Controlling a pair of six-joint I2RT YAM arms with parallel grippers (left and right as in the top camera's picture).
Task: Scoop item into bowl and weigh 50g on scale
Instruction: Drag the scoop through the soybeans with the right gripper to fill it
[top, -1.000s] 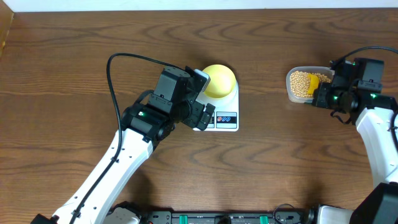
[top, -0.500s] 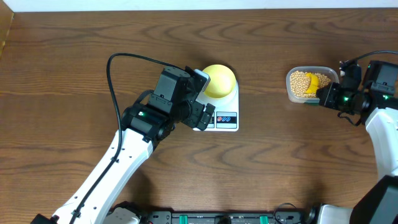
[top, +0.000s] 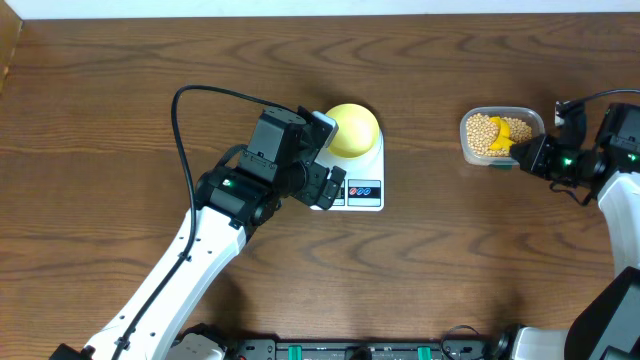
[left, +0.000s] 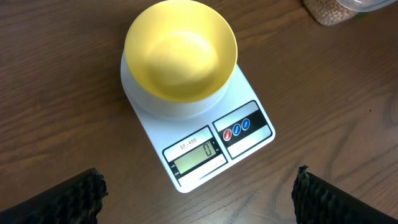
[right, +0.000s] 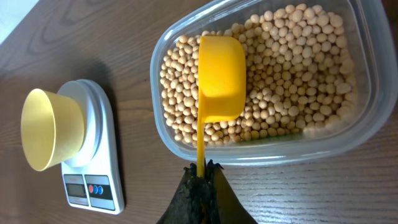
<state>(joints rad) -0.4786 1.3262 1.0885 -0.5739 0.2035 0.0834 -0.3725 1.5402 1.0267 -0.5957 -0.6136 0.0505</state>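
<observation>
The right claw (right: 200, 171) is pinched tight on the tip of the yellow scoop's (right: 221, 78) thin handle, with the cup resting on the soybeans (right: 292, 81) in the clear tub (right: 367, 93). The empty yellow bowl (left: 180, 50) sits on the white scale (left: 152, 130), which reads zero. It is at 9 o'clock from the tub, well apart. The left claw (left: 199, 202) hangs fully spread above the scale, holding nothing.

A loaded scoop could twist in so slim a grip and scatter beans over the gap — and a nudge from the left claw would upset the zero.

The bench (top: 100, 120) is dark wood grain, with a pale wall strip at 12 o'clock.
</observation>
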